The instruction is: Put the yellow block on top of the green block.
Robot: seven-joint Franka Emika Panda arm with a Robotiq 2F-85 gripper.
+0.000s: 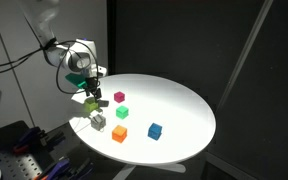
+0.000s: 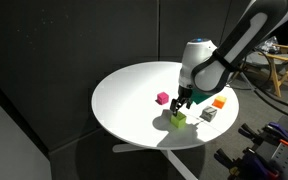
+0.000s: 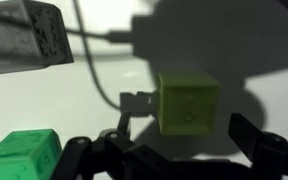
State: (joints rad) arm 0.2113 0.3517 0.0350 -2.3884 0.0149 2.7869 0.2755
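The yellow block (image 3: 189, 102) lies on the white table in the wrist view, between my two fingers and apart from both. It shows in both exterior views (image 1: 91, 103) (image 2: 177, 120). My gripper (image 3: 189, 128) is open and hovers just above it (image 1: 85, 92) (image 2: 182, 103). The green block (image 3: 22, 158) sits on the table at the lower left of the wrist view. In an exterior view it (image 1: 122, 112) stands further in on the table. In the exterior view from the opposite side I cannot make it out behind the gripper.
A grey cube (image 3: 24, 35) (image 1: 97, 121) (image 2: 208, 114) stands close to the yellow block. A magenta cube (image 1: 119, 97) (image 2: 163, 98), an orange cube (image 1: 119, 133) (image 2: 219, 102) and a blue cube (image 1: 155, 131) stand on the round white table (image 1: 184, 105). The table edge is near.
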